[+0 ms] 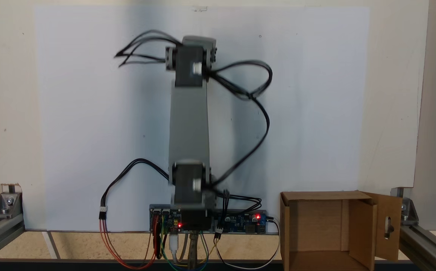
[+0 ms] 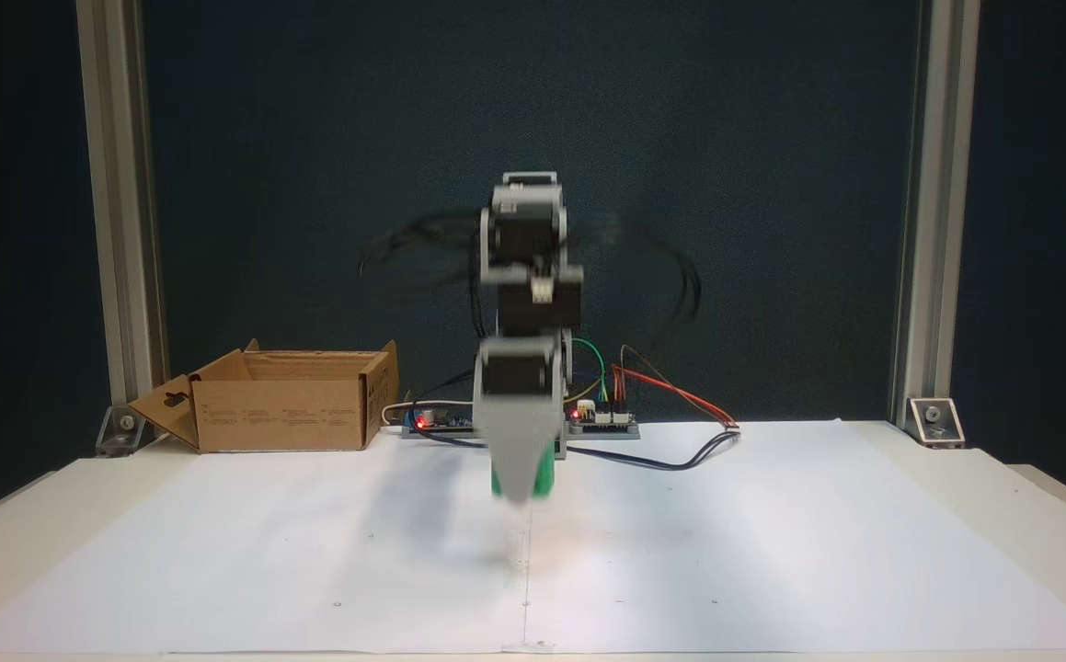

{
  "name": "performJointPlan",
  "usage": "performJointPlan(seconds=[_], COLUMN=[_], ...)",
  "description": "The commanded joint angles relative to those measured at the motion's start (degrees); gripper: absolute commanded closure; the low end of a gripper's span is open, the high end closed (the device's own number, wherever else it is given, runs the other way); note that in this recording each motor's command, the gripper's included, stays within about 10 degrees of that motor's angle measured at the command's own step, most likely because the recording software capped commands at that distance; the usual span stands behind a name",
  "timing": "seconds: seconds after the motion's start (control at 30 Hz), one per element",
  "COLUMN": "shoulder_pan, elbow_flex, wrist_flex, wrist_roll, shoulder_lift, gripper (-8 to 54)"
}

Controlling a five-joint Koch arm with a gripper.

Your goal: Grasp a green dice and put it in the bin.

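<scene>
Arm: grey, blurred in both fixed views, rising from its base at the back edge of the white sheet (image 2: 772,552) that covers the counter (image 2: 1029,496).

Hand (image 2: 521,492): a grey wedge pointing downward, raised above the sheet, seen in a fixed view. One tapering jaw faces the camera and covers whatever lies behind it, but the hand is closed on something.

Green dice (image 2: 544,478): a strip of bright green showing just beside and behind the lower part of the hand, off the sheet. It sits against the hand; the hand is gripping it.

Bin (image 1: 323,226): brown cardboard box, open, flaps spread, one flap with a slot cut-out. It stands well apart from the hand, beside the arm's base, at the left in a fixed view (image 2: 284,405).

Circuit boards (image 1: 248,222): at the base, red lights lit, coloured wires trailing.
</scene>
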Motion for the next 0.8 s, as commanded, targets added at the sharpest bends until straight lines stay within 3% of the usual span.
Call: performJointPlan(seconds=[0.0, 0.17, 0.3, 0.77], shoulder_pan=[0.2, 2.4, 10.7, 64.1], elbow_flex=[0.3, 2.5, 2.5, 2.5], wrist_flex=[0.9, 1.1, 1.0, 1.1], wrist_roll=[1.8, 1.4, -3.7, -21.4], shoulder_lift=[9.3, 23.8, 27.2, 27.5], gripper=[34.1, 34.1, 34.1, 34.1])
